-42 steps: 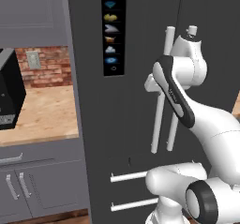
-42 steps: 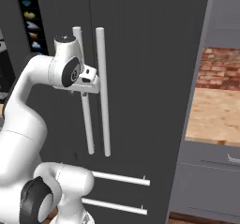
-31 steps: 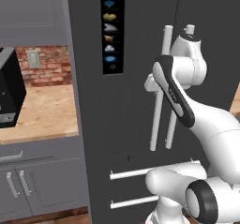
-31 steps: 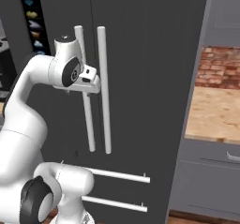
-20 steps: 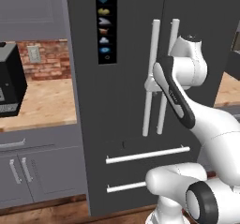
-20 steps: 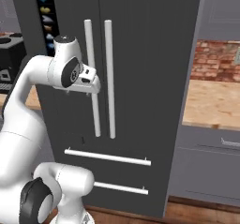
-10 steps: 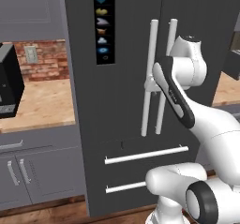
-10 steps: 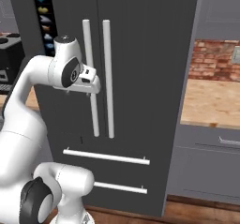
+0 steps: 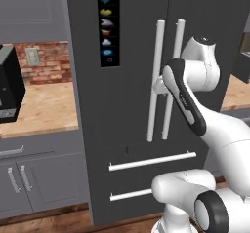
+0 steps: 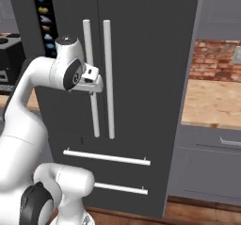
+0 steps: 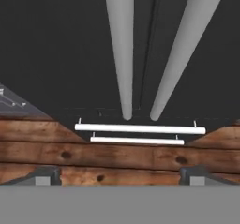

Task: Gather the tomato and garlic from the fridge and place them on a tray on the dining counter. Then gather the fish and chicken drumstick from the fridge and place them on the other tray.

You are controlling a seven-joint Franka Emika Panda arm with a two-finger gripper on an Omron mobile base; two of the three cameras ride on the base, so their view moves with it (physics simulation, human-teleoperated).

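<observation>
From the left base view, a tall dark fridge (image 9: 132,81) fills the middle of the kitchen, both doors closed, with two pale upright handles (image 9: 166,81) side by side at the door seam and two pale drawer bars (image 9: 151,161) below them. A strip of small icons (image 9: 106,25) runs down the left door. To the left, a wooden tabletop (image 9: 44,107) lies against a brick wall (image 9: 46,64), with a black appliance (image 9: 9,88) on it and grey cabinets (image 9: 34,181) beneath. The white arm (image 9: 195,100) rises from the lower right and bends toward the handles, its wrist close in front of them. From the right base view, the fridge stands left of another wooden tabletop (image 10: 214,104) backed by brick, over grey drawers (image 10: 207,167); the arm's hand sits just beside the left handle, pointing down toward the floor. From the hand view, the claw (image 11: 119,176) points down along the door, its two tips spread wide apart and holding nothing, the handles converging above the drawer bars and a wooden floor (image 11: 122,155). The tomato, garlic, fish and drumstick are hidden behind the closed doors.
</observation>
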